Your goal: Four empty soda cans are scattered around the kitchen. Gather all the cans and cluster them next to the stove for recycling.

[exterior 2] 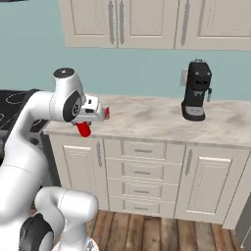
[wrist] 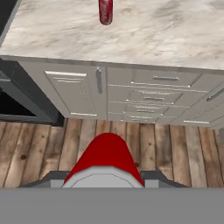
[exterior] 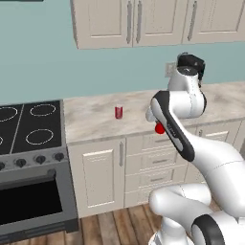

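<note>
The gripper (wrist: 105, 175) is clamped on a red can (wrist: 105, 155), held in the air over the floor, short of the counter (wrist: 166, 39) edge. Beyond the fingers and above the drawers, a second red can (wrist: 105, 11) stands upright on the counter, near the stove (exterior: 28, 124), which lies off to the fingers' left. The step looks like carrying this can in; next, lift it over the edge and set it just beside the standing one

We see a teal wall (exterior: 38, 57), cream upper cabinets (exterior: 134, 21) above the hand, a beige marbled tabletop (exterior 2: 147, 117) just ahead of it, cream drawers (exterior 2: 142, 171) below, a black coffee machine (exterior 2: 196, 90) off to its right, wood plank floor (wrist: 43, 148) underneath.
</note>
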Controlling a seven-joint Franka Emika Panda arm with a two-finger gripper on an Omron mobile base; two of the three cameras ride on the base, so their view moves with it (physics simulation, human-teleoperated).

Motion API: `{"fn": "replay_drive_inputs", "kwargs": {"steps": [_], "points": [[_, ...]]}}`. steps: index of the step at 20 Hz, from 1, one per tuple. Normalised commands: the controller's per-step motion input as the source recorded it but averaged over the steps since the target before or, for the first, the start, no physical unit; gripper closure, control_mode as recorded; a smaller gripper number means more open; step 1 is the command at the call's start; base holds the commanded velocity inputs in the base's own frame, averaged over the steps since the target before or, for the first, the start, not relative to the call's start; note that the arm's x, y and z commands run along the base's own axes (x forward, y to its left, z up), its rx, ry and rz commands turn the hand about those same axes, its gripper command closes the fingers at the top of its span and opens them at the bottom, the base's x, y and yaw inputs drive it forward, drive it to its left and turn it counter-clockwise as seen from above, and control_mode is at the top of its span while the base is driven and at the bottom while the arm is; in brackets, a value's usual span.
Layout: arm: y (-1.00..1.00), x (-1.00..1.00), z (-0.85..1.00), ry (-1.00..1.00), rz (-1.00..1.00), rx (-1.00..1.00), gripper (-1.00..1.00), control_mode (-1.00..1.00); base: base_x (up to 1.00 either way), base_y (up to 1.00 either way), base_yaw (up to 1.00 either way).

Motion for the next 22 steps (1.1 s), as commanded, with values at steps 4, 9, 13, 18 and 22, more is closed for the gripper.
{"fn": "replay_drive_inputs", "kwargs": {"steps": [4, 9, 13, 18, 22], "points": [[0.00, 0.00, 0.00, 0.00, 0.00, 0.00, 1.00, 1.00, 0.37, 0.56, 0.02], [0.00, 0.00, 0.00, 0.00, 0.00, 0.00, 1.00, 1.00, 0.34, 0.55, 0.01], [0.00, 0.00, 0.00, 0.00, 0.00, 0.00, 1.00, 1.00, 0.48, 0.60, 0.00], [0.00, 0.00, 0.00, 0.00, 0.00, 0.00, 1.00, 1.00, 0.52, 0.49, 0.00], [0.00, 0.00, 0.00, 0.00, 0.00, 0.00, 1.00, 1.00, 0.52, 0.39, 0.00]]}}
